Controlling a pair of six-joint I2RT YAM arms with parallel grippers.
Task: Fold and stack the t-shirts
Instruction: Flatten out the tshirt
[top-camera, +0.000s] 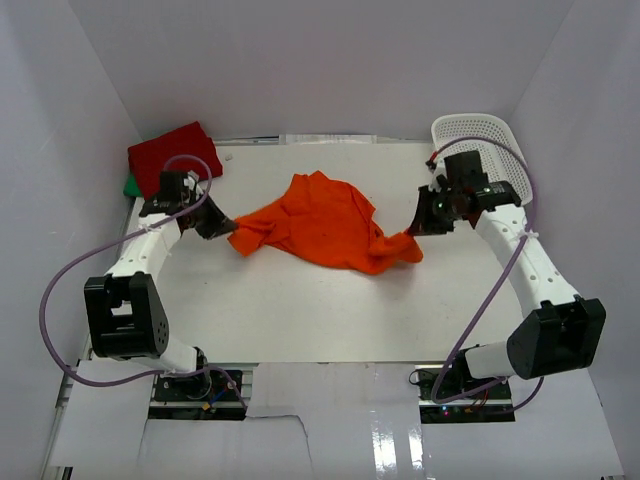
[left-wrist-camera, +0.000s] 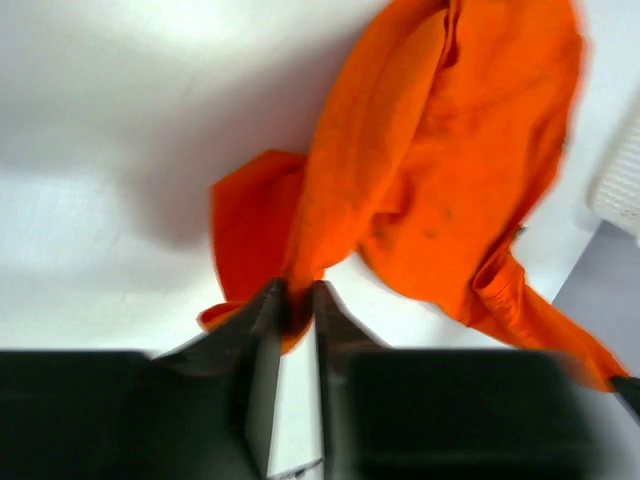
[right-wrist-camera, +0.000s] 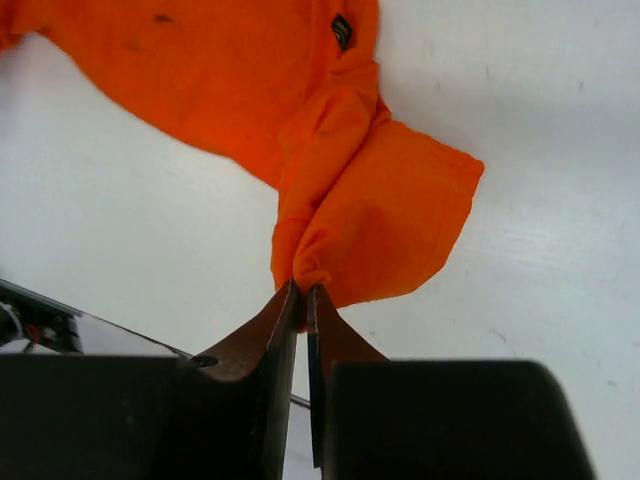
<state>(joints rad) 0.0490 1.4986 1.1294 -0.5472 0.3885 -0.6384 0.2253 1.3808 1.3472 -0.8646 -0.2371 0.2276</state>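
Across the middle of the table (top-camera: 300, 320) your orange shirt (top-camera: 320, 222) lies rumpled between both arms. Your left gripper (left-wrist-camera: 293, 295) is clamped on its left end, your right gripper (right-wrist-camera: 302, 290) on its right end. At the far-left corner the red shirt (top-camera: 172, 155) seems to rest on the green shirt (top-camera: 131, 185).
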